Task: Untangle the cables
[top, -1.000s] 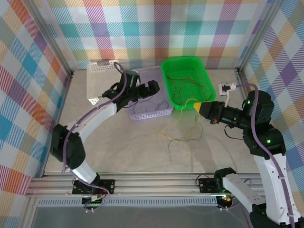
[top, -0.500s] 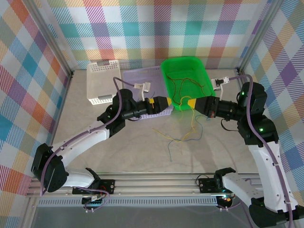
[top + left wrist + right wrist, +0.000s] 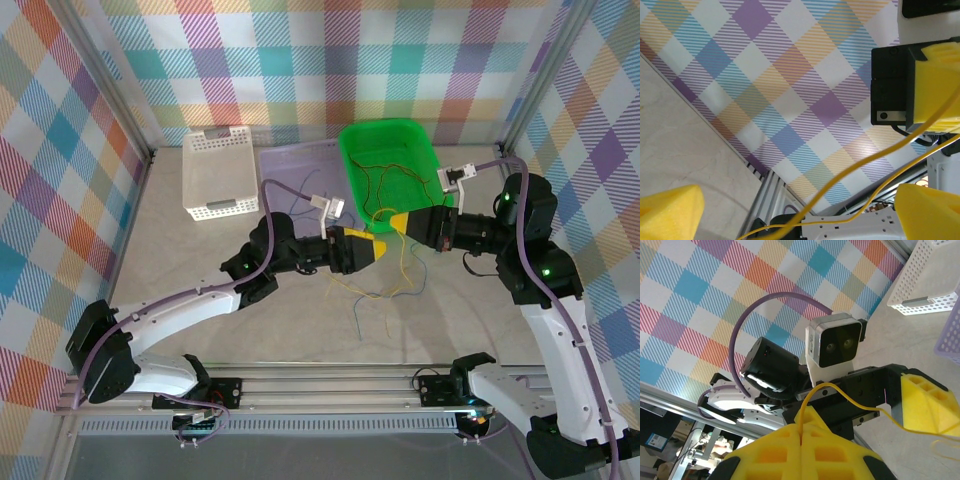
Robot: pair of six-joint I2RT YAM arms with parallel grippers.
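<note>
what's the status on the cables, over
Right gripper shut on yellow cable. Left gripper open around same cable. Other cables tangled underneath. Nothing blocking.

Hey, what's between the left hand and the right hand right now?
A thin yellow cable spans the gap. It is pinched in the shut right hand and runs across toward the open left hand. The right wrist view shows this best.

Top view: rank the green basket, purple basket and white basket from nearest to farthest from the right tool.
Measured from the right tool, which is shut on the yellow cable:
1. The green basket, back right, its front edge right by the tool's tip.
2. The purple basket, back middle, to the left of the green one.
3. The white basket, back left corner.
</note>
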